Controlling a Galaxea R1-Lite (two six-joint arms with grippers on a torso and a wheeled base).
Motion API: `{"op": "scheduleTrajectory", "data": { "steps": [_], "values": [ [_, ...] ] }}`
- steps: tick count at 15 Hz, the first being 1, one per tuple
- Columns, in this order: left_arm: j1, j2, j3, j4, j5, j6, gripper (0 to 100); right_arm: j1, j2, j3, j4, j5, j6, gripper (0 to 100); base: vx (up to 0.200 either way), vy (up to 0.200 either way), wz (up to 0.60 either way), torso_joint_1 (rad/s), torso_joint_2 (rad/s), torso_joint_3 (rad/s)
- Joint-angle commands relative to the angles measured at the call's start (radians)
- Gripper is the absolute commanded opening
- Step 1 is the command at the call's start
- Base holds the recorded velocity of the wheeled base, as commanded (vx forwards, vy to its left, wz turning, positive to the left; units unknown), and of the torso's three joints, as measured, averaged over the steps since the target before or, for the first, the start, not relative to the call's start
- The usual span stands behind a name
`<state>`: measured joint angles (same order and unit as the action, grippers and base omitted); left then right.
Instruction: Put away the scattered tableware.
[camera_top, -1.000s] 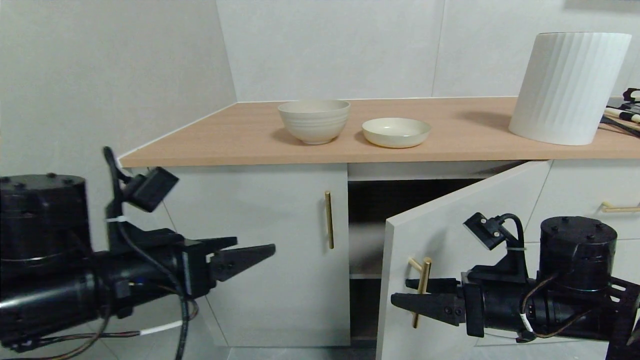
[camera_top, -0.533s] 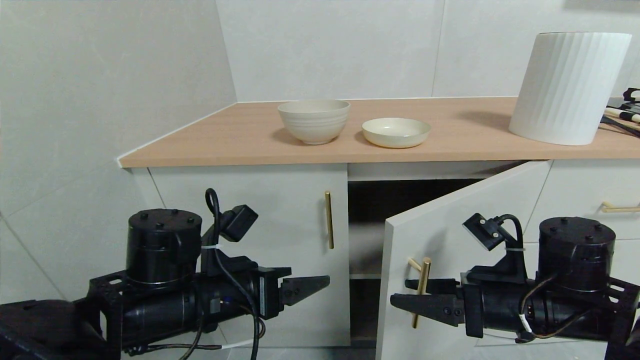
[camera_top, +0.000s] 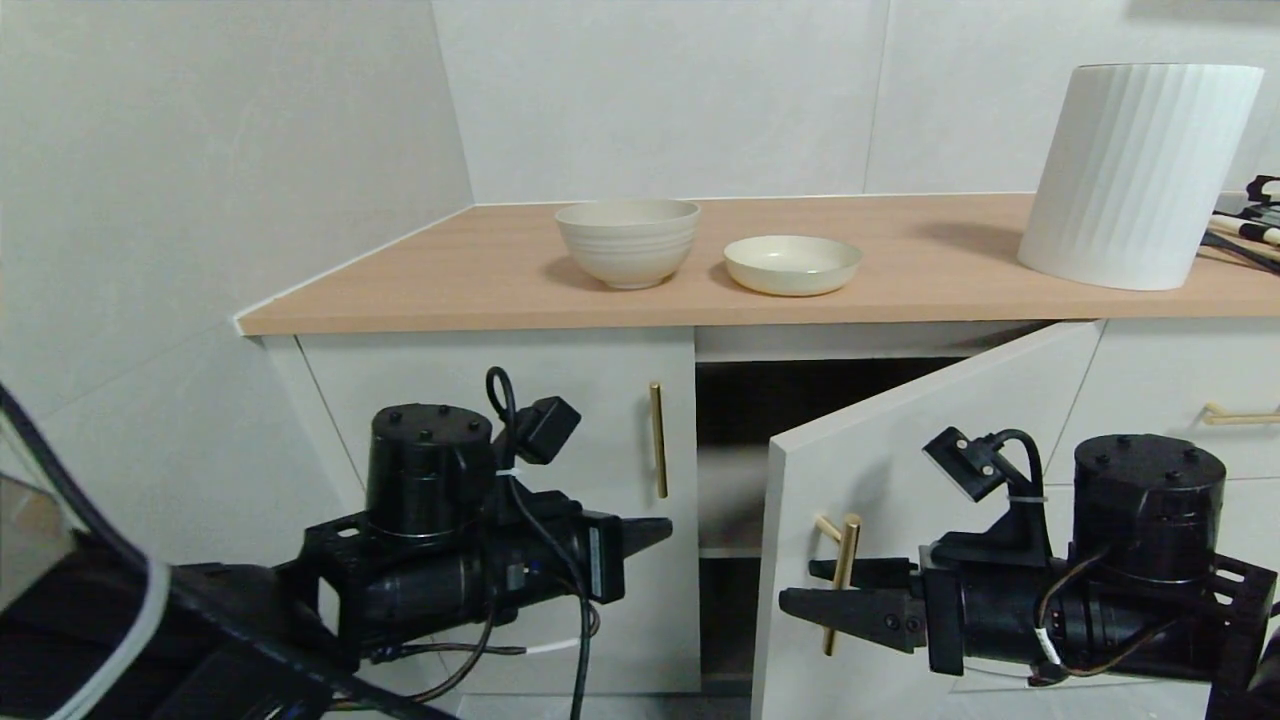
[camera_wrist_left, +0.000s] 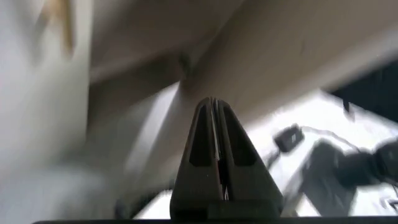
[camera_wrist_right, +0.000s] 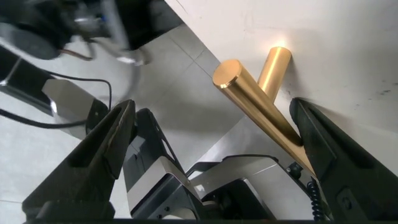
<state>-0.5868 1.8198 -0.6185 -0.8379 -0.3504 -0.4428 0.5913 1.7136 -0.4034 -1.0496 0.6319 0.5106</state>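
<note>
Right hand astride door handle, fingers apart

A tall white ribbed cylindrical container stood at the right end of the light wooden counter. Dark-handled utensils lay on the counter just beside it, farther right. A pale tiled wall rose behind the counter.

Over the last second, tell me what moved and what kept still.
The left gripper swept from the robot's left toward the middle, ending in front of the closed cabinet door, fingers shut. The right gripper stayed put, fingers open either side of the open door's gold handle. The bowl and plate on the counter did not move.
</note>
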Motion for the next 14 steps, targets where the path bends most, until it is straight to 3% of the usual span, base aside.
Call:
{"op": "scheduleTrajectory", "data": {
  "steps": [1, 2, 3, 5, 10, 14],
  "values": [
    [-0.031, 0.246, -0.076, -0.207, 0.007, -0.004, 0, 0.001, 0.0, 0.0, -0.001, -0.001, 0.0, 100, 0.0, 0.0, 0.0, 0.0, 0.0, 0.0],
    [-0.054, 0.312, -0.072, -0.336, 0.005, -0.004, 0, -0.001, -0.002, -0.003, -0.001, -0.001, -0.001, 100, 0.0, 0.0, 0.0, 0.0, 0.0, 0.0],
    [-0.062, 0.345, -0.075, -0.403, 0.001, -0.005, 0, -0.005, 0.0, -0.003, -0.001, -0.003, -0.001, 100, 0.0, 0.0, 0.0, 0.0, 0.0, 0.0],
    [-0.085, 0.368, -0.092, -0.446, -0.018, 0.001, 0, -0.008, -0.003, 0.0, -0.018, -0.005, -0.001, 100, 0.0, 0.0, 0.0, 0.0, 0.0, 0.0],
    [-0.125, 0.355, -0.162, -0.422, -0.021, 0.003, 0, -0.038, -0.008, 0.009, -0.044, -0.063, -0.054, 100, 0.0, 0.0, 0.0, 0.0, 0.0, 0.0],
    [-0.142, 0.332, -0.194, -0.377, -0.021, 0.001, 0, -0.1, -0.086, 0.126, -0.036, -0.097, -0.133, 100, 0.0, 0.0, 0.0, 0.0, 0.0, 0.0]
  ]
}}
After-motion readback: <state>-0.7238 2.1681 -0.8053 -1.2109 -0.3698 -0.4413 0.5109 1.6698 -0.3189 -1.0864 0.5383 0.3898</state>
